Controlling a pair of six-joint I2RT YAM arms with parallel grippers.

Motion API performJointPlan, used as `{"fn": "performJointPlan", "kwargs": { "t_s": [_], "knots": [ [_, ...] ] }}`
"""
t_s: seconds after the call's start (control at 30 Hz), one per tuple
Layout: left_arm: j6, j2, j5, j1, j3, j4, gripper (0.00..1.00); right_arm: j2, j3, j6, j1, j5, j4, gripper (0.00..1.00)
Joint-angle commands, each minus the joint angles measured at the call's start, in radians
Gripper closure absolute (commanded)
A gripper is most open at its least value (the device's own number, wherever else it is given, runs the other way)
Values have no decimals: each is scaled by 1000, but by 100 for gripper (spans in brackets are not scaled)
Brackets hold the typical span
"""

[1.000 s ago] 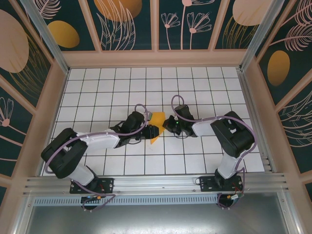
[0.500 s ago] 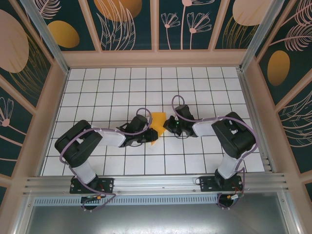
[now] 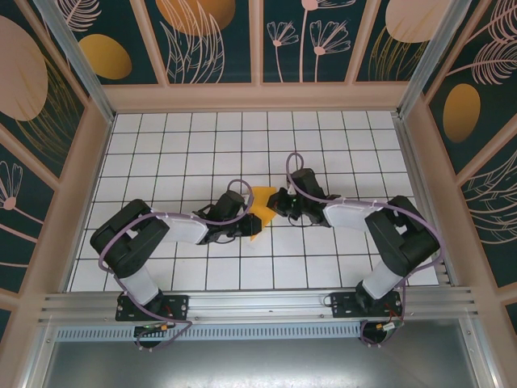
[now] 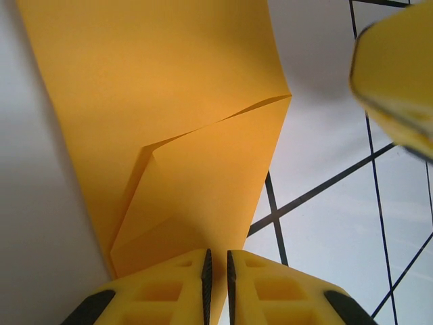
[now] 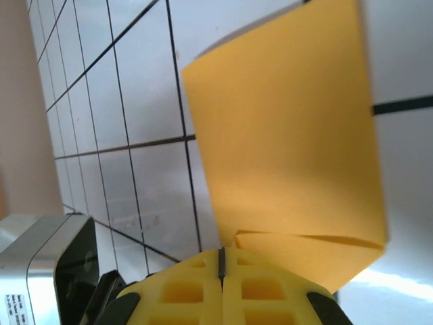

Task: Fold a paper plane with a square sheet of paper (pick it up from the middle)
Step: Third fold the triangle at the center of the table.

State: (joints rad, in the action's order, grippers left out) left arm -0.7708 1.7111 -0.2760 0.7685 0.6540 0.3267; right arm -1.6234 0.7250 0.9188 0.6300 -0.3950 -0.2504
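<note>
Orange-yellow paper (image 3: 261, 204), already folded, sits just below the centre of the overhead picture, between the two grippers and above the white tiled table (image 3: 161, 145).

At lower left of that picture the left arm rises from its base, bends back on itself at an elbow near the left wall, and runs its forearm low and rightwards across the tiles. The left gripper (image 3: 247, 228) meets the paper's lower left edge. In the left wrist view its yellow fingers (image 4: 169, 288) stand at the bottom of the frame with only a thin slit between them, closing on the near edge of the paper. The paper spreads upward from there, with a diagonal fold line across it.

At lower right the right arm mirrors this pose: base at the bottom, elbow out towards the right wall, forearm reaching leftwards. The right gripper (image 3: 275, 203) hovers above the paper's right side. In the right wrist view its fingers (image 5: 183, 291) are pressed tight together, empty, above the paper where a narrow flap folds over. The paper tilts up off the tiles, with shadow beneath it.
</note>
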Motion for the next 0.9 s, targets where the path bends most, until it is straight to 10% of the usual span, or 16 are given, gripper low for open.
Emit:
{"fn": "performJointPlan", "kwargs": {
  "t_s": [0.0,0.87],
  "knots": [
    [27,16,42,0,-27,-57,81,-37,11,31,36,-24,-47,100],
    [57,9,105,-1,-45,-108,87,-128,-71,-2,4,58,-107,100]
  ]
}}
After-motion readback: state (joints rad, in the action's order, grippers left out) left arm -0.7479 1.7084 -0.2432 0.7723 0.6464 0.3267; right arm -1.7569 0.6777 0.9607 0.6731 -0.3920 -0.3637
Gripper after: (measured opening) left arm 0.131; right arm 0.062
